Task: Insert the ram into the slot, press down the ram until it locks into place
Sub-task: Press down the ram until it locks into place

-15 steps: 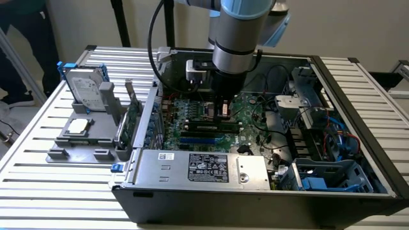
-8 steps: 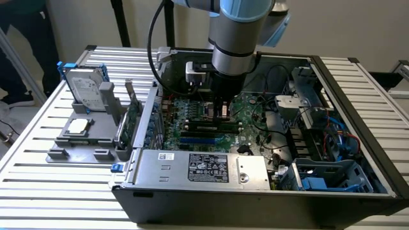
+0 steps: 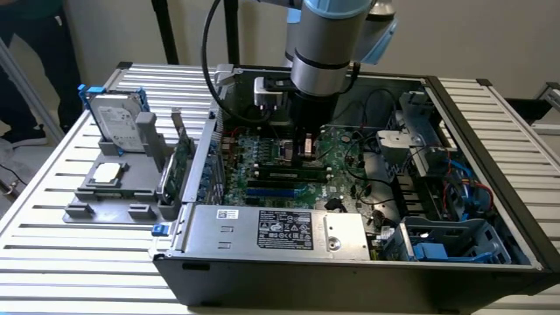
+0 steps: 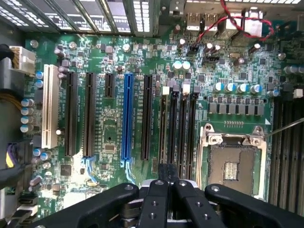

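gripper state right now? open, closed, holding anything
Gripper: black fingers shut together above the long narrow black memory slots on the green motherboard; nothing sits between them.

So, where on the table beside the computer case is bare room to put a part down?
The slatted table is bare in front of the grey holder tray, on the exterior view's left, and along the strip beyond the computer case on its right. Inside the case, around the hand, it is crowded.
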`<state>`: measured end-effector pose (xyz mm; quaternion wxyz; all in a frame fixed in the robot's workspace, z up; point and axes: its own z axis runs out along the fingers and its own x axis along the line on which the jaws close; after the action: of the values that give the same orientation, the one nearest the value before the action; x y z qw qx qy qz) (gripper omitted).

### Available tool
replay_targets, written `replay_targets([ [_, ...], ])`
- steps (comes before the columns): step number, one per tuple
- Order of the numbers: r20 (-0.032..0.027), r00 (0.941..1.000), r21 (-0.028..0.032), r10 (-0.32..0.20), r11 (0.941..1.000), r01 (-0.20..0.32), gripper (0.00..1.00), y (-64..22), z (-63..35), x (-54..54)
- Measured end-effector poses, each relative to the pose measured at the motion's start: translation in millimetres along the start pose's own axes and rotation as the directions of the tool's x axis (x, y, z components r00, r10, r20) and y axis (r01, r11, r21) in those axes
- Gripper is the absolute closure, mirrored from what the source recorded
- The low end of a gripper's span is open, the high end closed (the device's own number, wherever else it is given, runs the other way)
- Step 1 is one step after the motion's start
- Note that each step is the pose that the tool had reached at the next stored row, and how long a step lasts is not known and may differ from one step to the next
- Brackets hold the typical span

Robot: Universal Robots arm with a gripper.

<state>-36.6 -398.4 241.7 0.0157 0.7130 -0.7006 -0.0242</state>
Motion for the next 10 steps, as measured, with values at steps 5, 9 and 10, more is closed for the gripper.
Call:
replay_targets([
  [5,-0.0003,1.0,0.0048,0.0,1.0,0.0,0.89,1.2,5.1,0.2],
  [9,-0.0003,1.0,0.0137,0.0,0.9999,0.0,0.89,2.8,12.4,0.2],
  [10,-0.0016,1.0,0.0164,0.0,0.9999,0.0,0.89,3.0,13.8,0.4],
])
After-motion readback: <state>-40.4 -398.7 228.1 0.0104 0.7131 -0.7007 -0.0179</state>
